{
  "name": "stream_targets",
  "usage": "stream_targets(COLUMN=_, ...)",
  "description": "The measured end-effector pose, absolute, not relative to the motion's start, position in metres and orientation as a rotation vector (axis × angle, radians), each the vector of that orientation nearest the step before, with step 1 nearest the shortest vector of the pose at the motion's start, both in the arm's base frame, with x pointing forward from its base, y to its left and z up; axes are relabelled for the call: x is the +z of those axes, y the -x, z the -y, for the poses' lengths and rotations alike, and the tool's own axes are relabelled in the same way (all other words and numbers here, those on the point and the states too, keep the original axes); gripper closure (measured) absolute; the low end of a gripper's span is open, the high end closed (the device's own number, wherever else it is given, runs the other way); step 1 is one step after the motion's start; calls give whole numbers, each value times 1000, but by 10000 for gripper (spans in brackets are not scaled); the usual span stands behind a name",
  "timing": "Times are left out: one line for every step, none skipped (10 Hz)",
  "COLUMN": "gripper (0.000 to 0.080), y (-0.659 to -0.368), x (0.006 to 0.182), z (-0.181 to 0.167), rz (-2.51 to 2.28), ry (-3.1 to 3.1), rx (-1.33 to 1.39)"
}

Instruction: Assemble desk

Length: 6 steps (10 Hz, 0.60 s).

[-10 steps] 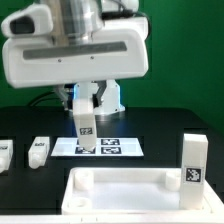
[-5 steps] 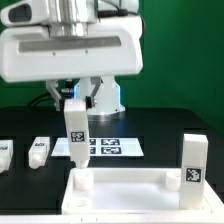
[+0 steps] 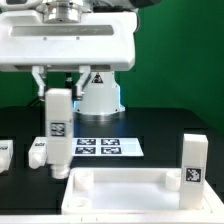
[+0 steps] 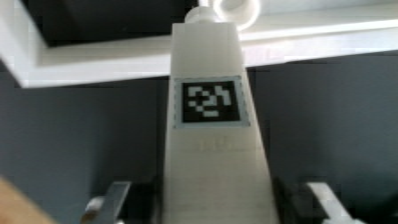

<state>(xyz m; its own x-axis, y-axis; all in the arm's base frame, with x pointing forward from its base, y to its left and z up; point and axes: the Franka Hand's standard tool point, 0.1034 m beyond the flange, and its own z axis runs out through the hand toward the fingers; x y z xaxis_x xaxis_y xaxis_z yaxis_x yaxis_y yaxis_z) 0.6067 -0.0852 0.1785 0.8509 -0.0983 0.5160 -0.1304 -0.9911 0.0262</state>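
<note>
The white plastic rectangular rimmed tabletop [image 3: 130,190] lies flat at the near edge of the black table [image 3: 170,130]. Just beside its far corner on the exterior view's left hangs the held leg [image 3: 58,135], a white square-section plastic post. It is upright, with its black-and-white square tag [image 3: 57,128] facing the camera. Its lower end is by the tabletop's rim, and I cannot tell whether the two touch.

The white two-finger gripper [image 3: 58,92] grips the held leg by its upper end. In the wrist view the fingers [image 4: 118,197] sit narrow on either side of the post [image 4: 214,140], with the tabletop [image 4: 71,55] beyond its tip.

A second white post, the standing leg [image 3: 192,160], is upright at the tabletop's near corner on the exterior view's right. Two more white legs, the nearer lying leg [image 3: 38,152] and the outer lying leg [image 3: 4,155], rest on the table well to the exterior view's left.

The marker board [image 3: 105,147] lies flat behind the tabletop, and the white robot base [image 3: 98,97] rises farther back.
</note>
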Motion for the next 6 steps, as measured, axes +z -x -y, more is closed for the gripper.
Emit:
stream_targets(gripper=515, y=-606, x=175, z=78, rz=196, ry=-3000, rx=785)
stream_targets(gripper=515, y=-611, x=175, z=65, rz=241, ry=-3065, rx=729)
stream_targets(gripper=515, y=-623, x=177, z=62, rz=243, ry=-3072, rx=735)
stream_targets(gripper=515, y=-636, x=174, z=58, rz=257, ry=-3072, rx=743)
stream_targets(gripper=515, y=-642, x=165, z=49, rz=284, ry=-3069, rx=749)
stream_targets(gripper=515, y=-643, x=159, z=44, rz=284, ry=-3046, rx=770)
